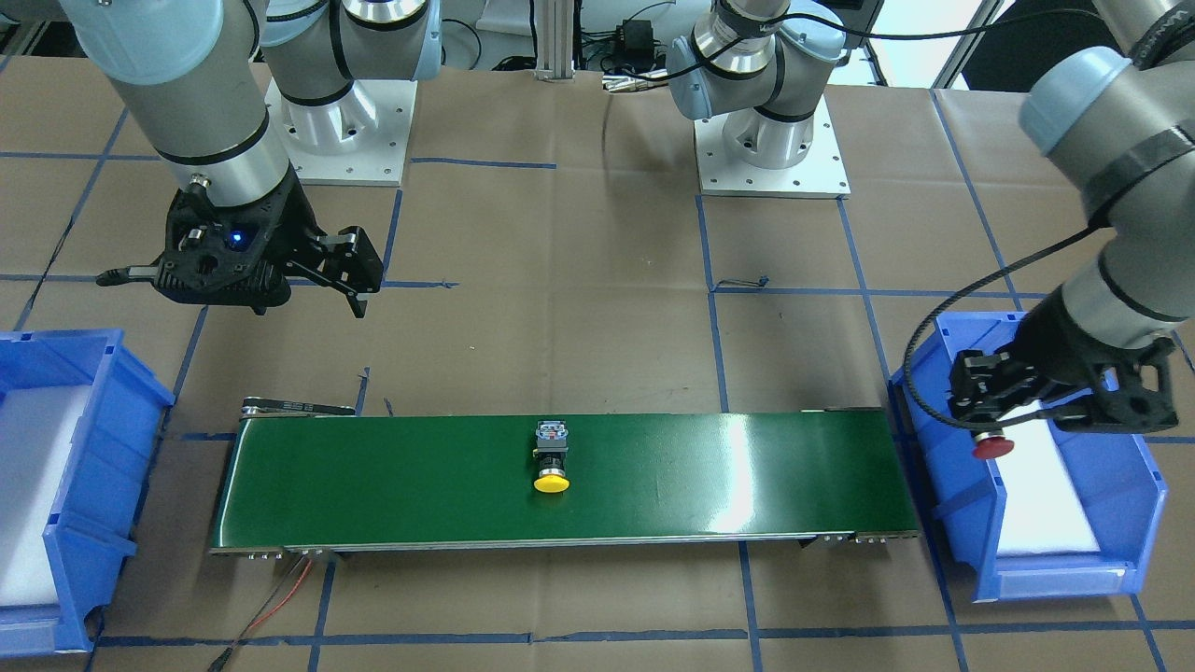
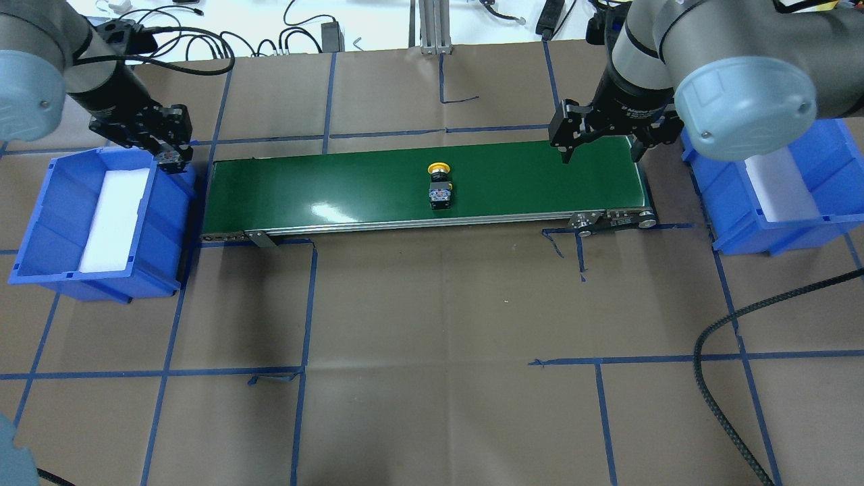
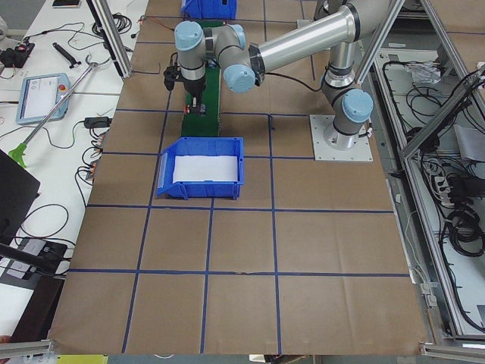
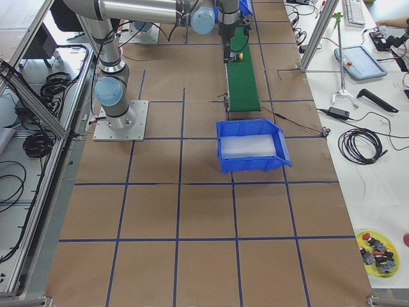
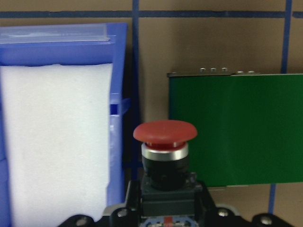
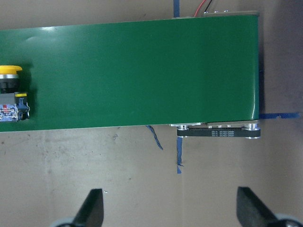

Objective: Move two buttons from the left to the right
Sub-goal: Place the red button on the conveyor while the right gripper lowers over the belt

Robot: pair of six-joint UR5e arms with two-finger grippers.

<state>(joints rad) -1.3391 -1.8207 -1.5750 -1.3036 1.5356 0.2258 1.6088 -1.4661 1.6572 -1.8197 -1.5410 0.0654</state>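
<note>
My left gripper (image 1: 982, 422) is shut on the red-capped button (image 1: 992, 448), which it holds by the black body. The red button (image 5: 164, 133) hangs sideways over the blue bin's (image 5: 57, 42) edge nearest the green conveyor belt (image 5: 236, 127). On its side at the middle of the belt (image 2: 324, 189) lies the yellow-capped button (image 2: 439, 181), also seen as the yellow button (image 6: 10, 94) at the left edge of the right wrist view. My right gripper (image 2: 601, 156) hovers open by the belt's right end, holding nothing.
A blue bin (image 2: 40, 216) with white foam stands at the belt's left end and another blue bin (image 2: 736, 202) at its right end. Brown paper with blue tape lines covers the table. A yellow dish (image 4: 377, 249) of several spare parts sits at a far table corner.
</note>
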